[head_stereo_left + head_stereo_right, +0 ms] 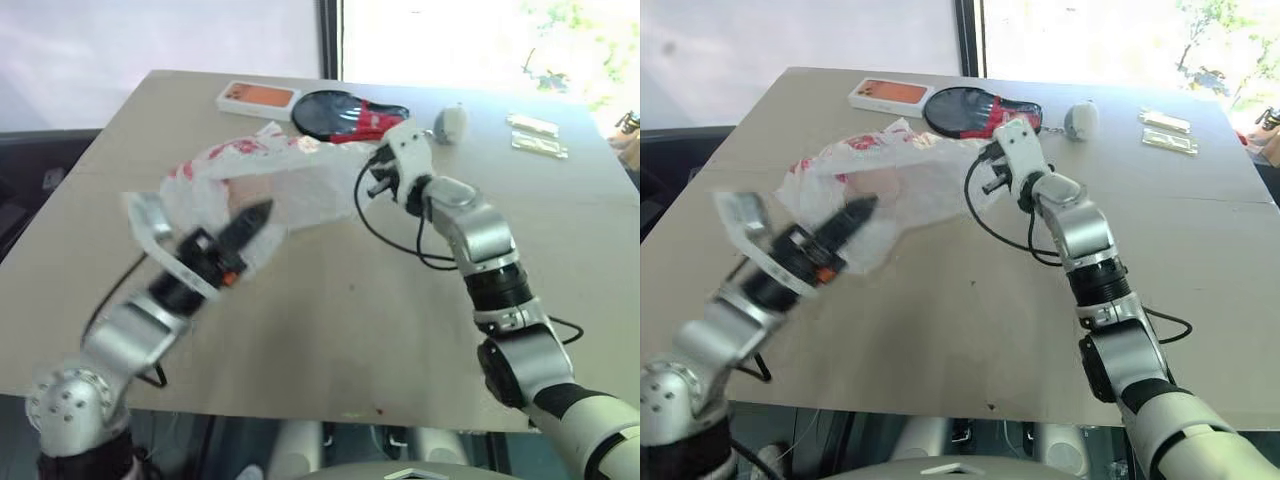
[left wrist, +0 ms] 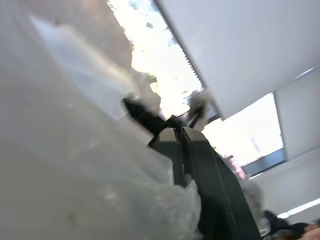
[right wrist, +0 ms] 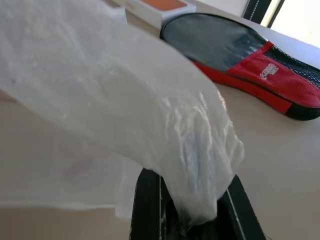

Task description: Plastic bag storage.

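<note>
Pinching plastic bag [image 1: 902,178], both hands raised

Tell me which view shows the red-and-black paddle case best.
Right wrist view: the paddle case lies close, its black top and red end plain. Both eye views show it small at the table's far edge.

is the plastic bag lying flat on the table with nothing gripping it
No, the right end effector has a bunched end of the plastic bag pinched between its fingers, lifting it above the table.
</note>
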Robot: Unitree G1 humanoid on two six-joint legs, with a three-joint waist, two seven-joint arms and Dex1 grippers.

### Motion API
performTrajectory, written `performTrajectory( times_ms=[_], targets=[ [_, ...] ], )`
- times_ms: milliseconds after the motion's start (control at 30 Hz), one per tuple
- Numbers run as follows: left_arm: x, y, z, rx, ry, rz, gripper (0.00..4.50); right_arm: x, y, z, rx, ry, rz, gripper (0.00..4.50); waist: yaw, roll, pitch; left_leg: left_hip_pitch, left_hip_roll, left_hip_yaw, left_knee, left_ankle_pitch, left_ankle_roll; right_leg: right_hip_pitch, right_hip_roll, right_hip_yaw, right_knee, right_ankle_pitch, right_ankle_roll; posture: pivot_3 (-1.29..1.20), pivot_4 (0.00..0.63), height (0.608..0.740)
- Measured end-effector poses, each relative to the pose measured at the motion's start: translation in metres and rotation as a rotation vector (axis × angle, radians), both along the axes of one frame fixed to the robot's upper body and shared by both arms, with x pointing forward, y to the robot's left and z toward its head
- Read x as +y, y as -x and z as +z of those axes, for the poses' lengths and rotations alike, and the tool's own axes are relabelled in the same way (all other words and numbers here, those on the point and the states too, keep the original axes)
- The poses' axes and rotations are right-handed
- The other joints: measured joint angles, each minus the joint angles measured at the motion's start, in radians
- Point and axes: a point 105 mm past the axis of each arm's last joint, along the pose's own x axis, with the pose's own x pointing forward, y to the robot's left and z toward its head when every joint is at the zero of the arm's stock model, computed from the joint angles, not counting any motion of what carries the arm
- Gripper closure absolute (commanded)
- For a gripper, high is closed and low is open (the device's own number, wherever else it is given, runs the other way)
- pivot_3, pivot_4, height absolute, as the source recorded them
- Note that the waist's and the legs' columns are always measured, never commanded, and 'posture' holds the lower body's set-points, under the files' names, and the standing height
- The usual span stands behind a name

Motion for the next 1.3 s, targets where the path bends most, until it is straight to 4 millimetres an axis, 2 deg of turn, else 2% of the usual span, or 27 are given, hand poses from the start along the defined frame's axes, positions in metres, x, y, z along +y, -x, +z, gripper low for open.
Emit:
performTrajectory(
  times_ms=[67, 133, 167, 233, 333, 433, 533, 633, 733, 833, 900, 1000, 1100, 1200, 1233, 1267, 1300],
  targets=[
    [0.009, -0.004, 0.043, -0.148, 0.065, -0.003, 4.46, 0.002, 0.003, 0.038, -0.008, -0.153, 0.052, 4.5, 0.008, 0.0, 0.0, -0.001, 0.0, 0.0, 0.0, 0.0, 0.0, 0.0, 0.004, -0.001, 0.0, 0.0, 0.0, 0.0, 0.15, 0.74],
    [0.018, -0.009, 0.078, -0.244, 0.095, 0.003, 4.46, 0.004, 0.008, 0.078, -0.039, -0.28, 0.11, 4.5, 0.011, 0.0, 0.0, -0.001, 0.0, 0.0, 0.0, 0.0, 0.0, 0.0, 0.005, -0.001, 0.0, 0.0, 0.0, 0.0, 0.15, 0.74],
    [0.027, -0.013, 0.099, -0.285, 0.103, 0.018, 4.46, 0.004, 0.013, 0.107, -0.073, -0.359, 0.147, 4.5, 0.011, 0.0, 0.0, -0.001, 0.0, 0.0, 0.0, 0.0, 0.0, -0.001, 0.005, -0.001, -0.001, 0.0, 0.0, 0.0, 0.15, 0.74],
    [0.041, -0.017, 0.123, -0.324, 0.123, 0.049, 4.46, 0.0, 0.021, 0.148, -0.138, -0.449, 0.189, 4.5, 0.01, -0.001, 0.0, 0.0, -0.001, 0.001, -0.003, -0.001, 0.002, 0.0, 0.005, 0.0, -0.002, 0.0, 0.0, 0.0, 0.15, 0.74],
    [0.062, -0.04, 0.161, -0.344, 0.144, 0.135, 4.46, -0.016, 0.024, 0.187, -0.183, -0.525, 0.194, 4.5, 0.016, -0.001, 0.001, -0.008, -0.002, 0.0, 0.0, -0.001, 0.002, -0.006, 0.006, -0.003, -0.003, 0.0, 0.001, 0.0, 0.15, 0.74],
    [0.064, -0.054, 0.176, -0.363, 0.129, 0.167, 4.46, -0.036, 0.03, 0.209, -0.244, -0.541, 0.17, 4.5, 0.021, -0.002, 0.001, -0.012, -0.002, -0.001, 0.0, -0.002, 0.003, -0.007, 0.005, -0.003, -0.004, 0.0, 0.001, 0.0, 0.15, 0.74],
    [0.046, -0.071, 0.179, -0.35, 0.074, 0.12, 4.46, -0.059, 0.033, 0.216, -0.266, -0.527, 0.11, 4.5, 0.029, -0.002, 0.001, -0.014, -0.003, -0.001, 0.001, -0.002, 0.003, -0.009, 0.004, -0.004, -0.004, 0.0, 0.002, 0.0, 0.15, 0.74],
    [0.024, -0.078, 0.174, -0.338, 0.011, 0.053, 4.46, -0.081, 0.046, 0.219, -0.291, -0.481, 0.065, 4.5, 0.029, -0.002, 0.001, -0.014, -0.002, -0.001, 0.0, -0.001, 0.003, -0.01, 0.004, -0.003, -0.004, 0.0, 0.001, 0.0, 0.15, 0.74],
    [0.008, -0.082, 0.164, -0.321, -0.04, 0.003, 4.46, -0.107, 0.058, 0.214, -0.318, -0.411, -0.017, 4.5, 0.029, -0.002, 0.001, -0.014, -0.002, 0.0, 0.0, -0.001, 0.003, -0.01, 0.004, -0.002, -0.004, 0.0, 0.001, 0.0, 0.15, 0.74],
    [-0.01, -0.084, 0.156, -0.322, -0.104, -0.024, 4.46, -0.122, 0.062, 0.203, -0.312, -0.386, -0.081, 4.5, 0.017, -0.002, 0.001, -0.012, -0.001, 0.001, 0.001, -0.001, 0.002, -0.01, 0.004, 0.0, -0.002, 0.0, 0.001, 0.0, 0.15, 0.74],
    [-0.02, -0.082, 0.15, -0.331, -0.149, -0.042, 4.46, -0.124, 0.065, 0.194, -0.307, -0.363, -0.102, 4.5, 0.013, -0.002, 0.001, -0.012, -0.001, 0.001, 0.001, -0.001, 0.002, -0.01, 0.004, 0.0, -0.002, 0.0, 0.001, 0.0, 0.15, 0.74],
    [-0.033, -0.084, 0.124, -0.303, -0.247, -0.053, 4.46, -0.125, 0.073, 0.167, -0.288, -0.276, -0.133, 4.5, 0.01, -0.001, 0.001, -0.011, 0.0, 0.002, 0.0, -0.001, 0.002, -0.01, 0.003, 0.001, -0.001, 0.0, 0.001, 0.0, 0.15, 0.74],
    [-0.04, -0.088, 0.081, -0.234, -0.358, -0.039, 4.46, -0.127, 0.082, 0.132, -0.266, -0.157, -0.172, 4.5, 0.011, -0.002, -0.001, -0.011, 0.0, 0.002, -0.002, -0.001, 0.002, -0.01, 0.003, 0.001, -0.003, 0.0, 0.001, 0.0, 0.15, 0.74],
    [-0.05, -0.086, 0.009, -0.136, -0.509, -0.044, 4.46, -0.128, 0.089, 0.062, -0.126, -0.036, -0.207, 4.5, 0.015, -0.002, -0.001, -0.011, -0.001, 0.003, -0.001, -0.001, 0.002, -0.01, 0.003, 0.002, -0.003, 0.0, 0.001, 0.0, 0.15, 0.74],
    [-0.053, -0.081, -0.029, -0.078, -0.596, -0.059, 4.46, -0.131, 0.095, 0.025, -0.042, 0.034, -0.226, 4.5, 0.016, -0.002, -0.001, -0.012, -0.001, 0.003, 0.0, -0.001, 0.002, -0.01, 0.004, 0.002, -0.003, 0.0, 0.002, 0.0, 0.15, 0.74],
    [-0.055, -0.078, -0.047, -0.048, -0.638, -0.074, 4.46, -0.133, 0.098, 0.008, -0.003, 0.069, -0.239, 4.5, 0.017, -0.001, 0.0, -0.013, -0.001, 0.002, 0.001, -0.001, 0.002, -0.011, 0.004, 0.002, -0.002, 0.0, 0.002, 0.0, 0.15, 0.74],
    [-0.055, -0.076, -0.051, -0.044, -0.648, -0.078, 4.46, -0.134, 0.099, 0.004, 0.006, 0.079, -0.244, 4.5, 0.017, -0.001, 0.001, -0.012, -0.001, 0.002, 0.001, -0.001, 0.002, -0.011, 0.004, 0.002, -0.002, 0.0, 0.002, 0.0, 0.15, 0.74]
  ],
)
